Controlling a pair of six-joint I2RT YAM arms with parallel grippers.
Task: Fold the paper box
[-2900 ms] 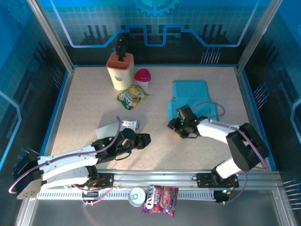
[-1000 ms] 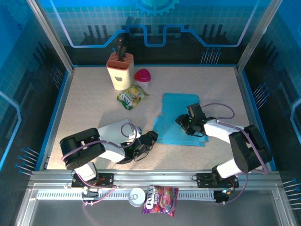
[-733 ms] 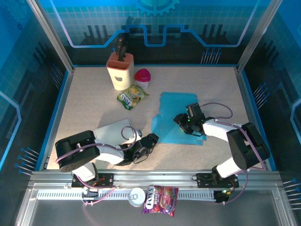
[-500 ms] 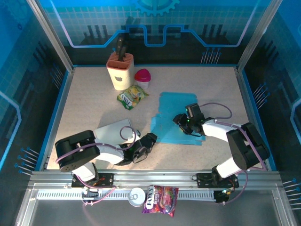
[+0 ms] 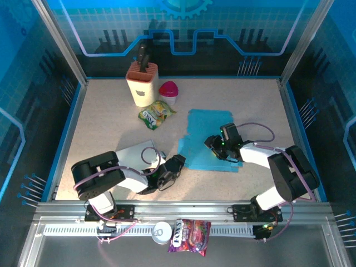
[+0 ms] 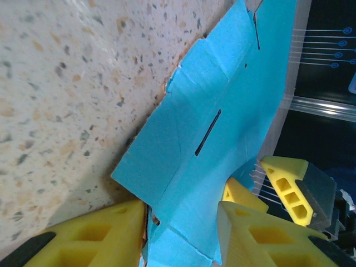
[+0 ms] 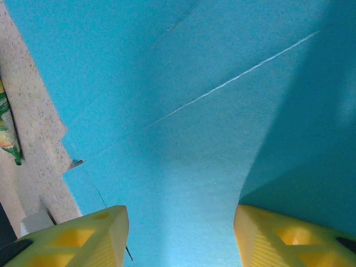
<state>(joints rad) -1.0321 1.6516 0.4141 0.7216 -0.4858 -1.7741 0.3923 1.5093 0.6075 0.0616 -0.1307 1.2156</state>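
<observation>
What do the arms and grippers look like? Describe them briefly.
The left arm and right arm have white shells, black joints and a looping lilac cable. The left gripper and right gripper are black, with blocky yellow fingers moulded with hollow cells.

The box (image 5: 210,139) lies flat on the desk (image 5: 105,122), right of centre. Behind it to the left stands a knife block (image 5: 142,84), a cup (image 5: 168,90) just right of it, and a packet (image 5: 156,114) before both. The left fingers (image 6: 89,236) straddle the box's near-left corner; the right fingers (image 7: 83,239) are over its middle.
</observation>
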